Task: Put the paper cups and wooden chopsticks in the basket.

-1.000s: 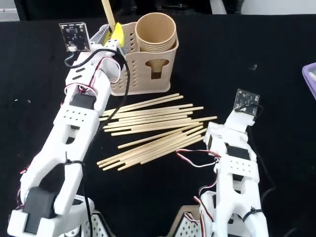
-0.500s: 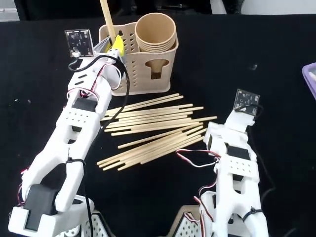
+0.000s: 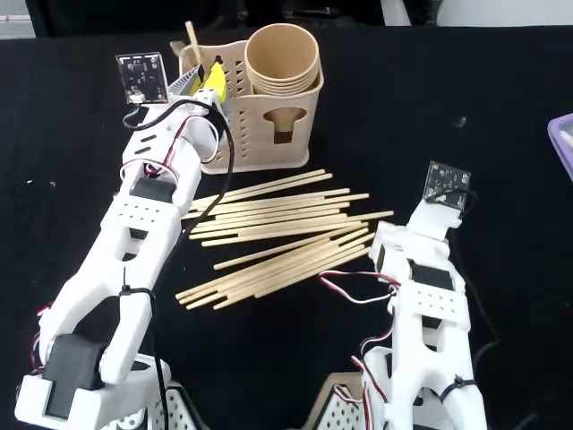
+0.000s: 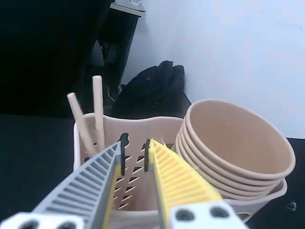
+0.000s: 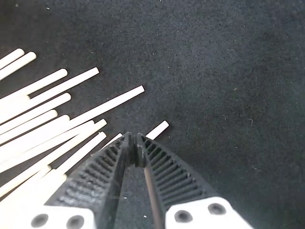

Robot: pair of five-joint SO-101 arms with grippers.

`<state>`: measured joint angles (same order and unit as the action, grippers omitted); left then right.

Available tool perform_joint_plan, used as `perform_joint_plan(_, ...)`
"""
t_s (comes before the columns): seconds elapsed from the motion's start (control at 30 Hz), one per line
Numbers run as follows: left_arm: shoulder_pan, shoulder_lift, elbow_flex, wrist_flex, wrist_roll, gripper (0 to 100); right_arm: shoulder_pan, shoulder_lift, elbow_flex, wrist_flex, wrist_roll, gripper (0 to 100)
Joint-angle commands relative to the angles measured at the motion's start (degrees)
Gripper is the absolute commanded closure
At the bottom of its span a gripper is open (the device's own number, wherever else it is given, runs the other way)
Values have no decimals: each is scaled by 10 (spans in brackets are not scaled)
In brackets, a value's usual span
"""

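A beige slotted basket stands at the back of the table, with a stack of paper cups in its right compartment. My left gripper hovers over the left compartment, open, with nothing between its yellow and grey fingers. A wooden chopstick pokes up from that compartment. The left wrist view has the gripper just above the basket wall, two upright chopsticks and the cups. A pile of chopsticks lies mid-table. My right gripper is shut, empty, over the pile's ends.
The table is covered in black cloth. A purple container pokes in at the right edge. The right arm rests just right of the chopstick pile. Open cloth lies to the right of the basket.
The chopstick held upright in my left gripper has dropped down into the basket's left compartment, and the gripper has opened. The right arm has stayed still.
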<state>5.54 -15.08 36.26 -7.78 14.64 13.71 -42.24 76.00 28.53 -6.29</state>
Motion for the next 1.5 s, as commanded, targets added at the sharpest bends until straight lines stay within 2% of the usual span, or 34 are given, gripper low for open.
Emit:
perform_joint_plan(0.0,-5,-11,-8,-7,-3,895,-6,-16,-10,-9,5,984)
perform_joint_plan(0.27,-6,-89,5,-2,-4,895,-6,-16,-10,-9,5,984)
perform_joint_plan(0.4,-4,-183,18,46,-4,895,-6,-16,-10,-9,5,984)
perform_joint_plan(0.5,3,-264,35,141,-5,895,-6,-16,-10,-9,5,984)
perform_joint_plan(0.6,26,-340,63,281,-11,891,-6,-16,-9,-9,5,984)
perform_joint_plan(0.73,85,-416,116,472,-127,890,-6,-16,-9,-9,5,984)
perform_joint_plan(0.83,159,-432,173,570,-243,837,-6,-16,-9,-9,5,984)
perform_joint_plan(0.97,216,-397,239,596,-329,816,-6,-16,-11,-9,5,984)
perform_joint_plan(1.1,238,-296,228,597,-341,822,-6,-17,-11,-9,5,984)
perform_joint_plan(1.3,243,-99,124,600,-339,823,-6,-19,-10,-9,5,984)
perform_joint_plan(1.47,267,-9,65,597,-332,823,0,-19,-11,-9,5,984)
